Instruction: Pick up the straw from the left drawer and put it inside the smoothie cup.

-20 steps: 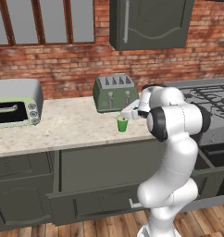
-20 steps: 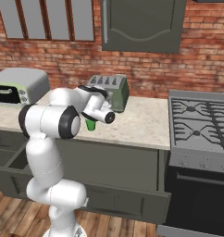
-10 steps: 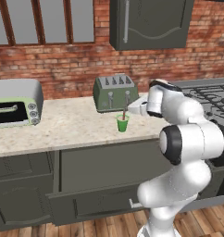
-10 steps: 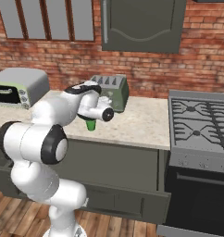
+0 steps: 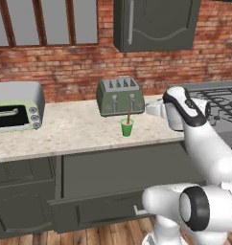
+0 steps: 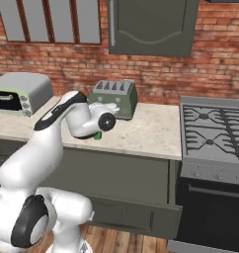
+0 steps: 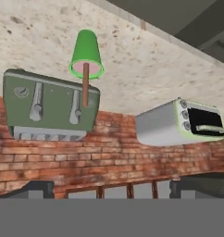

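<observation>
Straw stands in the cup, its lower end down in the pink drink and its upper part leaning out over the rim toward the toaster. The cup sits upright on the desk, just in front of the toaster at about its 6 o'clock. In the hand view (which is rolled over, so the room looks upside down) the cup is at 12 o'clock with the straw running from its mouth across the toaster's face. A toaster oven stands at the desk's 9 o'clock end, well apart from the cup.

The claw is released, its two dark tips spread wide with nothing between them. The arm's wrist is at the cup's 3 o'clock, apart from it. Below the desk edge the drawer stands pulled out.
</observation>
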